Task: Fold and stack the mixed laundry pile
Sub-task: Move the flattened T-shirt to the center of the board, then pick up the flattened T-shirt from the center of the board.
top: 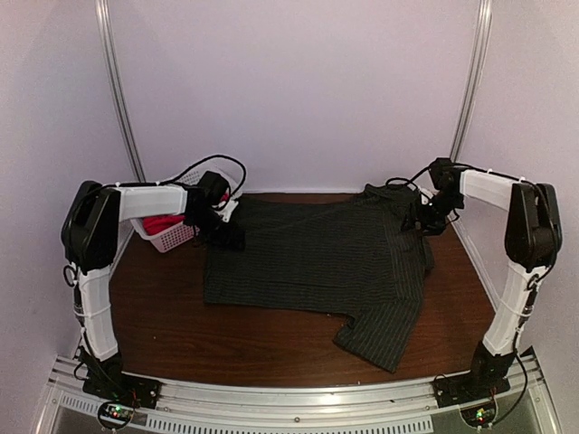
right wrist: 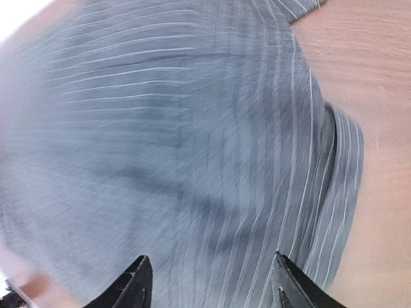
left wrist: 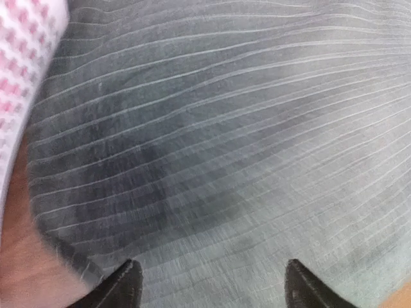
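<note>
A: Looking at the shirt (top: 317, 262) first. Dark, pinstriped, spread flat across the middle of the table (top: 163, 316). Collar toward 3 o'clock, one sleeve trailing to 5 o'clock. No fold in it that I can see.

B: And the red T-shirt (top: 161, 222)?

A: Bunched in the white basket (top: 176, 239) at 10 o'clock, just beside the shirt's far left corner. Not taken out.

B: What of the left gripper (top: 226, 237)?

A: Low over that 10 o'clock corner. Its wrist view shows the fingers spread wide, pinstripe cloth below, nothing between them.

B: And the right gripper (top: 425, 221)?

A: At 2 o'clock by the other sleeve. Also spread wide over cloth, nothing held. Can't tell if either one touches the fabric.

B: Progress?

A: Early, I'd judge. Shirt laid out, ready for a first fold. Left to do: fold it, fetch and fold the T-shirt, stack both.
</note>
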